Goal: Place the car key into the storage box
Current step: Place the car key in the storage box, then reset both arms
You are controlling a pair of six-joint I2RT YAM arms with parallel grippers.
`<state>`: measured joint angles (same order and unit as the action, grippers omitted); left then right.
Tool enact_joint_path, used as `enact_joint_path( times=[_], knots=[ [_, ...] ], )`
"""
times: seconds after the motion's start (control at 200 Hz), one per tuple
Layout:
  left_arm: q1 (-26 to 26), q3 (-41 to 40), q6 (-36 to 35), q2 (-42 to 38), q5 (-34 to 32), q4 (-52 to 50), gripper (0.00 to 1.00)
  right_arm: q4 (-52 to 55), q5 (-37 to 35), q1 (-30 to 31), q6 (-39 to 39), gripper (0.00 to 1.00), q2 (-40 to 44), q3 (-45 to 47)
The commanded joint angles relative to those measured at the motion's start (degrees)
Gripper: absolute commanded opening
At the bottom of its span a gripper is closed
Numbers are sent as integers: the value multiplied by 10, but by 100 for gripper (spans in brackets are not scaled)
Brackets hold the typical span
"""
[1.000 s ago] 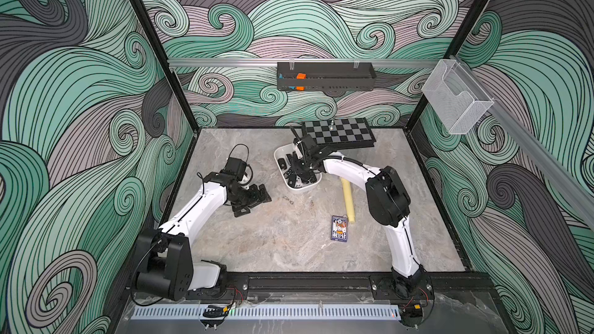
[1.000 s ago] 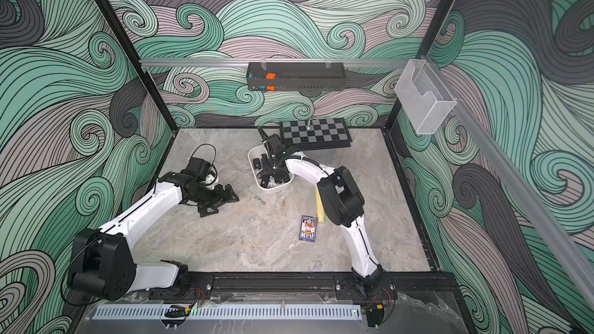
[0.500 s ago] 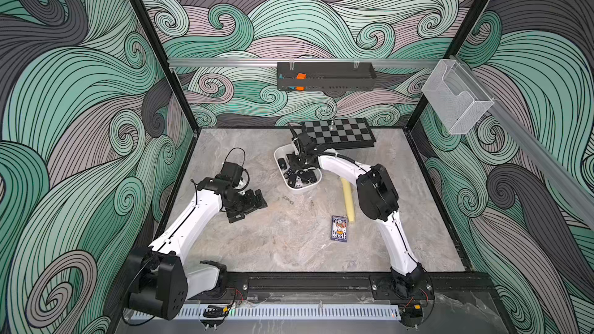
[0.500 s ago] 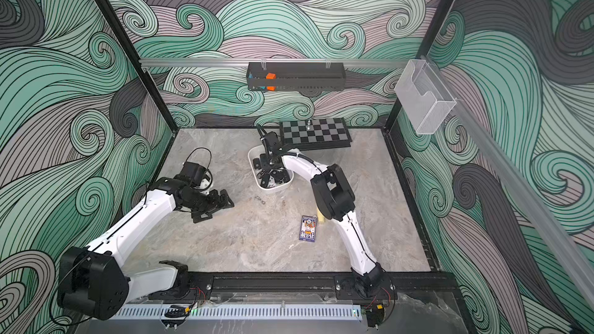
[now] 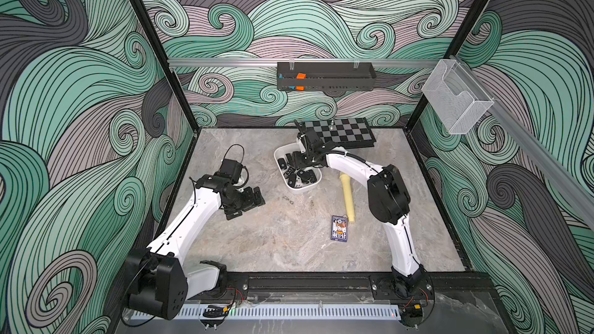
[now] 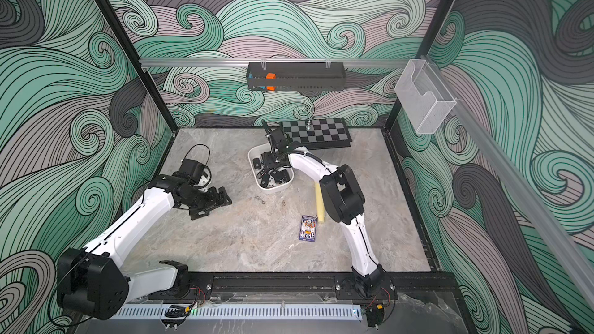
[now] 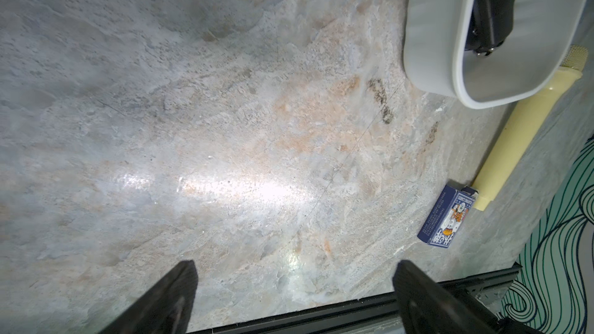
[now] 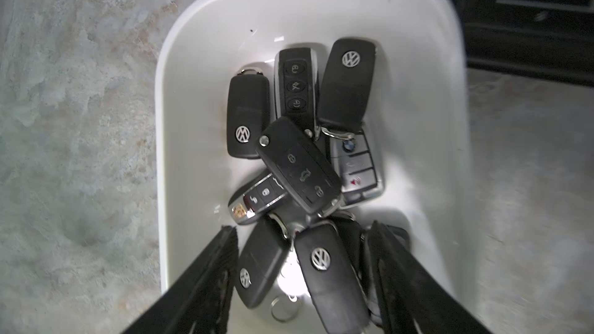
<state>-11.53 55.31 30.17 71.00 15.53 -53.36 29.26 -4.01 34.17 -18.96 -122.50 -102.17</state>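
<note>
Looking through the right wrist view, you find the right gripper (image 8: 302, 228) lowered into the storage box (image 8: 193, 59), jaws parted to a moderate width and gripping nothing.

1. Car key: the car key (image 8: 328, 271) lies inside the box between the two fingers (image 8: 218, 268), badge face up. Its long axis runs roughly parallel to the fingers and along the length of the box. The badge end points away from the wrist, toward the pile; the opposite end runs toward the wrist and leaves the frame.
2. Neighbours: a second badged fob (image 8: 260, 265) lies just beside it, tilted slightly off the same line. The other key fobs (image 8: 299, 162) are heaped further along the box, overlapping at mixed angles.
3. Box position: in both top views the box (image 5: 300, 189) (image 6: 273, 189) sits on the table (image 5: 289, 245) just in front of the chessboard (image 5: 340, 131), with the right gripper (image 5: 297, 162) (image 6: 268, 162) over it. You cannot single out the key at that scale.
4. Left arm: the left gripper (image 7: 295, 266) (image 5: 254, 202) hangs over bare table with its jaws wide and nothing between them, well apart from the box.
5. Other items: a yellow cylinder (image 5: 347, 197) lies just beside the box, and a blue card pack (image 5: 339, 228) sits next to the cylinder's near end
</note>
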Motion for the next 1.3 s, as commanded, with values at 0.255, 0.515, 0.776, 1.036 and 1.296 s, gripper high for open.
enact_joint_path(
  times=[0.255, 0.515, 0.776, 1.036, 1.296],
  knots=[
    [8, 78, -63, 58, -78, 8, 96, -42, -81, -47, 85, 72, 279, 258],
    [22, 64, -146, 59, -227, 86, 98, -180, -178, -116, 185, 74, 442, 493],
    [63, -112, -214, 7, -405, 357, 98, -438, -183, -246, 192, 76, 480, 695],
    [103, -223, -231, 60, -392, 646, 99, -742, -160, -273, 207, 81, 396, 787],
    [118, -273, -253, 148, -333, 886, 99, -851, -89, -283, 223, 99, 331, 815]
  ],
)
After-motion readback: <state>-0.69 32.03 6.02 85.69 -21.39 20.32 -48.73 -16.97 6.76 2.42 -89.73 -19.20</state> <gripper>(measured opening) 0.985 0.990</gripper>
